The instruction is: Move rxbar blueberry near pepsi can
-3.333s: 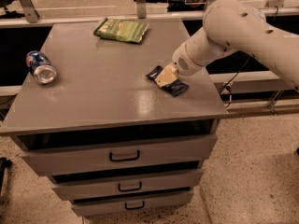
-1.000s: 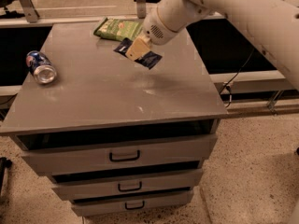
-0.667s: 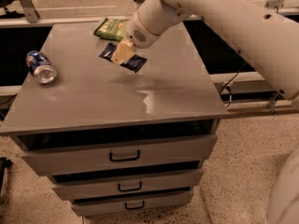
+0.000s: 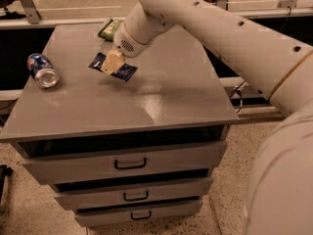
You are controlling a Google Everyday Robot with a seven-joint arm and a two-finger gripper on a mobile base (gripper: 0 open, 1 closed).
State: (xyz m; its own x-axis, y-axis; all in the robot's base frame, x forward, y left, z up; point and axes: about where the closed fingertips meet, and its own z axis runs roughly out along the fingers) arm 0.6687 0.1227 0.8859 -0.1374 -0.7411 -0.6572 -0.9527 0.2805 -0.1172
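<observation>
Rxbar blueberry (image 4: pixel 126 72), a flat dark navy wrapper with fine pale lettering, is pinched across its middle by the gripper (image 4: pixel 112 62), so that only its two ends show, one to the left of the fingers and one to the lower right. The tan fingers (image 4: pixel 114 60) are pressed onto the wrapper from opposite faces, and the bar is tilted, its left end higher in the view than its right. It hangs over the left-centre part of the grey tabletop (image 4: pixel 161 97) and seems to be clear of the surface, with a faint shadow below it, though contact cannot be ruled out. The pepsi can (image 4: pixel 43 70) lies on its side near the left edge of the same top, with its silver end turned toward the camera and its blue body pointing away. It is apart from the bar, with bare tabletop between them. A green snack bag (image 4: pixel 109 28) lies flat near the far edge, partly hidden behind the wrist. The white arm (image 4: pixel 220 31) comes in from the right foreground and crosses above the far right part of the table to reach the gripper. Below the top, the cabinet has three drawers with dark handles: upper (image 4: pixel 130 164), middle (image 4: pixel 130 196) and lower (image 4: pixel 133 214). The cabinet stands on a speckled floor (image 4: pixel 230 199).
</observation>
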